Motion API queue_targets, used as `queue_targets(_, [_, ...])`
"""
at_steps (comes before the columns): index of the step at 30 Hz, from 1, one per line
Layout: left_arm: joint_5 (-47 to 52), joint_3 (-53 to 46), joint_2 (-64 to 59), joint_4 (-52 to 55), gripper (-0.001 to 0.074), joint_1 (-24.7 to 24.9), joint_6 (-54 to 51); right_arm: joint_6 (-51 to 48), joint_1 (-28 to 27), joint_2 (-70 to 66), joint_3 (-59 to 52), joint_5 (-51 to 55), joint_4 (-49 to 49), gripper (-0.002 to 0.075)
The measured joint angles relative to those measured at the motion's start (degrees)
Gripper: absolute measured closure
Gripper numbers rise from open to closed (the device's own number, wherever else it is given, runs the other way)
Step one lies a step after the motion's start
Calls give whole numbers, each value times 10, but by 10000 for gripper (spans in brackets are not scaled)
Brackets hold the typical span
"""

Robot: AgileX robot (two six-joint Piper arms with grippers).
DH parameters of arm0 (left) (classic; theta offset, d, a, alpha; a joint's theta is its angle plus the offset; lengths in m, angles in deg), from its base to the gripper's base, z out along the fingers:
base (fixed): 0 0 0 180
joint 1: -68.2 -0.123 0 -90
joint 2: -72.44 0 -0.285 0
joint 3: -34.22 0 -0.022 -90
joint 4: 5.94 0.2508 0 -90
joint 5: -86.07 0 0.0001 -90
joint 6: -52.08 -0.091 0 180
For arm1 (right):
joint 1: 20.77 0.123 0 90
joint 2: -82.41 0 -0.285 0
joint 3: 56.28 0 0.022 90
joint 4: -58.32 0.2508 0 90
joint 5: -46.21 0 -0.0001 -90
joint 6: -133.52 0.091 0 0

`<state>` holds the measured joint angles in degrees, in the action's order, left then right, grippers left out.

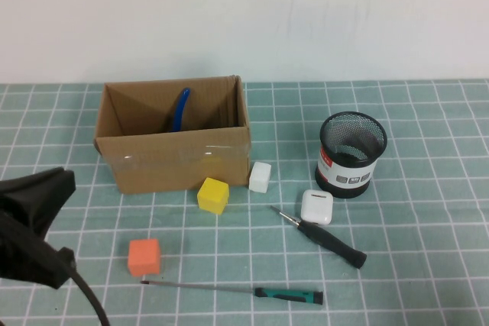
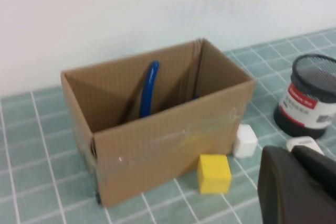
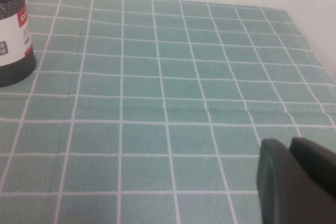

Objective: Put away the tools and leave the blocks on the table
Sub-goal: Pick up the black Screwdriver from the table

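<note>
The blue-handled pliers [image 1: 181, 108] stand inside the open cardboard box [image 1: 172, 150], one handle rising above the rim; the left wrist view shows the pliers [image 2: 148, 90] too. The black-handled screwdriver [image 1: 325, 238] lies on the table [image 1: 428, 265] in front of the white earbud case [image 1: 316, 206]. The long green-and-black screwdriver [image 1: 237, 289] lies near the front edge. The yellow block [image 1: 213, 195] and white block [image 1: 260, 176] sit by the box front; the orange block [image 1: 144, 256] is nearer me. My left gripper [image 2: 291, 153] is shut and empty, raised at the front left. My right gripper [image 3: 290, 145] is shut over bare mat.
A black mesh pen cup [image 1: 351, 153] stands to the right of the box, just behind the earbud case. The right wrist view shows the pen cup [image 3: 10, 30] at the edge of the picture and plain grid mat stretching toward the table's right edge.
</note>
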<state>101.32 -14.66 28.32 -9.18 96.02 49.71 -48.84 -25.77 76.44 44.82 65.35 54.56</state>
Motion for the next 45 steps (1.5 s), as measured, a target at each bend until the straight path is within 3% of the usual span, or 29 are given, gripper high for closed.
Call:
queue_targets(5, [-93, -56, 34, 27, 735, -13, 0, 0, 0, 0, 0, 0, 0, 735])
queue_targets(11, [-234, -178, 168, 16, 735, -122, -21, 0, 0, 0, 0, 0, 0, 735])
queue_targets(15, [-255, -245, 250, 1, 735, -194, -23, 0, 0, 0, 0, 0, 0, 735])
queue_targets(19, [-262, -288, 311, -5, 735, -232, -22, 0, 0, 0, 0, 0, 0, 735])
queue_targets(35, [39, -298, 368, 1, 736, -235, -20, 0, 0, 0, 0, 0, 0, 735])
queue_targets(45, [49, -299, 368, 1, 736, -235, -19, 0, 0, 0, 0, 0, 0, 735])
